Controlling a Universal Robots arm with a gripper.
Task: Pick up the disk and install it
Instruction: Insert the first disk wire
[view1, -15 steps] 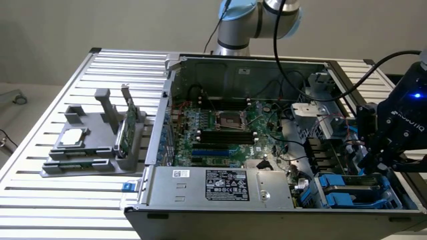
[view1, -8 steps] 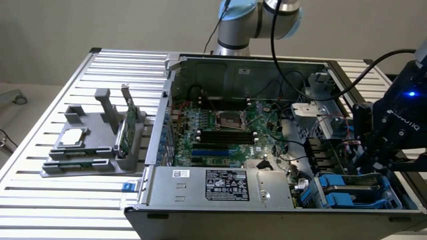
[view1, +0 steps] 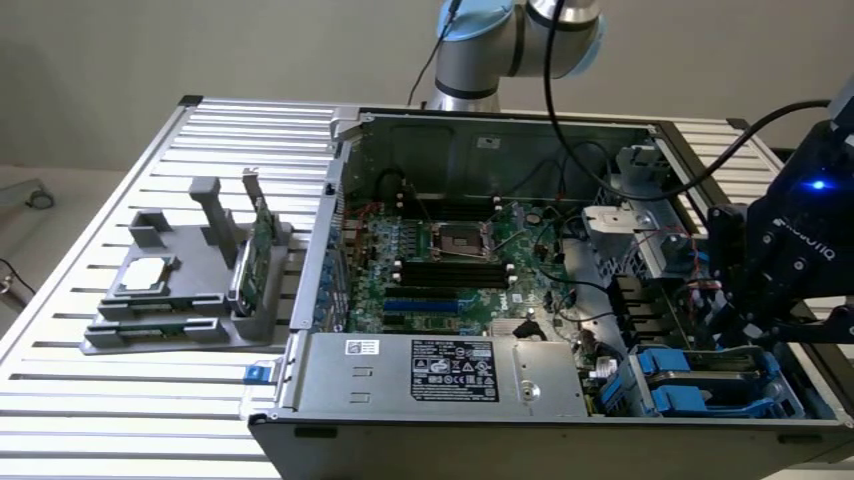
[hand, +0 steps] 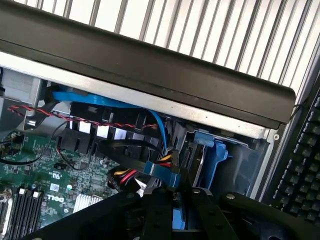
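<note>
My gripper (view1: 750, 322) hangs over the drive bay at the front corner of the open computer case (view1: 334, 230), at the exterior view's right. In the wrist view its black fingers (hand: 158, 212) stand close together on a narrow blue strip, which looks like the disk (hand: 173, 222) seen edge-on by its blue carrier. Most of the disk is hidden by the fingers. Just beyond the gripper (hand: 176, 202) is the bay with a blue carrier (hand: 216, 150) in it. Two blue carriers (view1: 674, 368) sit in the bay below the gripper.
Blue, black and red-yellow cables (hand: 150, 170) cross in front of the bay. The motherboard (view1: 454, 260) and the power supply (view1: 441, 370) take up the case. A grey fixture (view1: 174, 300) on the slatted table holds a silver chip (view1: 144, 275) and a green card (view1: 254, 250). A keyboard (hand: 305, 165) lies outside the case.
</note>
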